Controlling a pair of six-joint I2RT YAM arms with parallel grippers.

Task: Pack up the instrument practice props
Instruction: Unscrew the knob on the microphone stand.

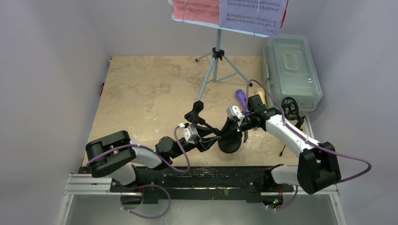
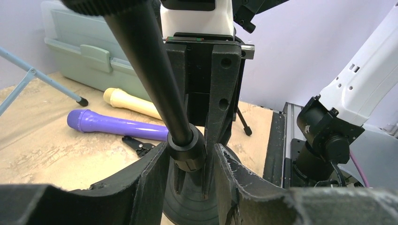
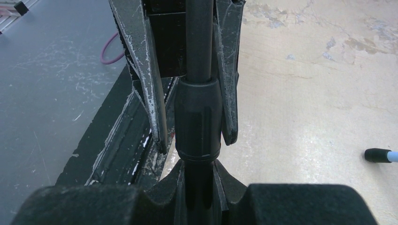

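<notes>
The pole (image 2: 141,61) is gripped by the right arm near the middle of the table (image 1: 141,93), just above its round base (image 1: 230,143). The left gripper (image 2: 190,152) is part open around the collar (image 3: 198,122) at the foot of the pole, one finger on each side. The right gripper (image 3: 199,171) is clamped on the shaft from the opposite side, so that the two sets of fingers interlock around the same stretch. From the base the pole slants up and to the left, and a clip (image 1: 197,110) is carried at its top. The base does not lie flat on the table.

The purple mic (image 2: 117,125) and the cream mic (image 2: 133,103) are laid side by side on the table beyond the grippers, near the closed box (image 1: 293,70). A black mic tripod (image 1: 290,108) is seen just right of the right arm. The music stand (image 1: 217,56) is set upright at the far edge, with a red page (image 1: 195,9) and a light purple page (image 1: 253,11) on its desk
</notes>
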